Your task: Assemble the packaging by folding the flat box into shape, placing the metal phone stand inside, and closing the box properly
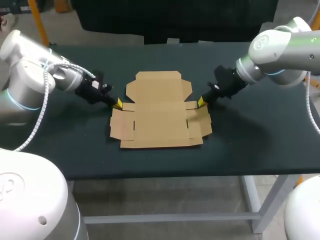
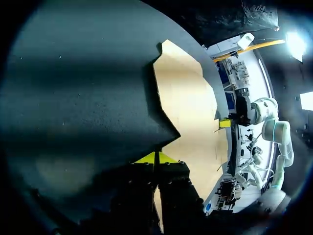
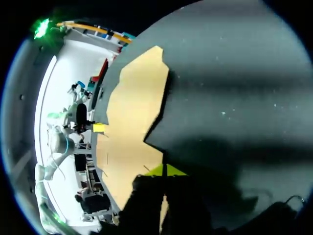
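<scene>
The flat box [image 1: 159,112] lies unfolded at the middle of the table [image 1: 250,150], directly between the arms. The left gripper [image 1: 117,104] touches its left flap and the right gripper [image 1: 201,102] its right flap, equally near. Both have fingers pressed together, seemingly pinching the flaps' edges.

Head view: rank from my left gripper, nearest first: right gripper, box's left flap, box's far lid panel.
1. Left flap, beside the left gripper.
2. Far lid panel, farther back.
3. Right gripper, across the flat box.
</scene>
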Available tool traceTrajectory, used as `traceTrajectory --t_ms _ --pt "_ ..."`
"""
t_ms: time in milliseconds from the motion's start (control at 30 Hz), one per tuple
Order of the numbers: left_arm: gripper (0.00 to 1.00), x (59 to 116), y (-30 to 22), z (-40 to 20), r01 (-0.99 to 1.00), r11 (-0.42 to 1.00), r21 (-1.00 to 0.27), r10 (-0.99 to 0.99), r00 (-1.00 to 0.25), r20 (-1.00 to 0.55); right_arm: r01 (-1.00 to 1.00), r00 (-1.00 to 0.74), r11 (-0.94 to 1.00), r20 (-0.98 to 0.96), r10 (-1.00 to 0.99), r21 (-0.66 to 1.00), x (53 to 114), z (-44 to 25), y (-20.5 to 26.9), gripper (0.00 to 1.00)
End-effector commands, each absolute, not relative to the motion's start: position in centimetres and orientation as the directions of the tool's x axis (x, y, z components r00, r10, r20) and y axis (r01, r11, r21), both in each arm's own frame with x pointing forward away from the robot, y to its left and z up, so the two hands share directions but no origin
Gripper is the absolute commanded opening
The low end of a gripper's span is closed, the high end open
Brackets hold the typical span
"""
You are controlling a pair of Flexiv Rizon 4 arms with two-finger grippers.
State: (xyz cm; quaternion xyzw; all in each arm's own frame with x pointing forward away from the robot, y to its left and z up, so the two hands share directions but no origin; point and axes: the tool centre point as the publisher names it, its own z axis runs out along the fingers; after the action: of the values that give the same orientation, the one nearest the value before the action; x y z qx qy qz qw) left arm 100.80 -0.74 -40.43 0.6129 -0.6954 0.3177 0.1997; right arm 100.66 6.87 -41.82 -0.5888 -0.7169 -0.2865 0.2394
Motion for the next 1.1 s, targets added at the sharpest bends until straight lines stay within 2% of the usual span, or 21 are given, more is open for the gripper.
traceTrajectory --t_ms 33,1100 --pt "0.00 100.81 -0.81 -40.58 -0.980 0.049 -0.192 -0.726 -0.167 0.667 0.981 -0.195 0.142 0.694 0.693 0.134 100.57 -42.43 7.01 0.00" --pt "0.00 99.95 -1.01 -40.95 -0.980 0.058 -0.189 -0.738 -0.169 0.653 0.978 -0.209 0.127 0.710 0.672 0.167 100.81 -42.35 7.69 0.00"
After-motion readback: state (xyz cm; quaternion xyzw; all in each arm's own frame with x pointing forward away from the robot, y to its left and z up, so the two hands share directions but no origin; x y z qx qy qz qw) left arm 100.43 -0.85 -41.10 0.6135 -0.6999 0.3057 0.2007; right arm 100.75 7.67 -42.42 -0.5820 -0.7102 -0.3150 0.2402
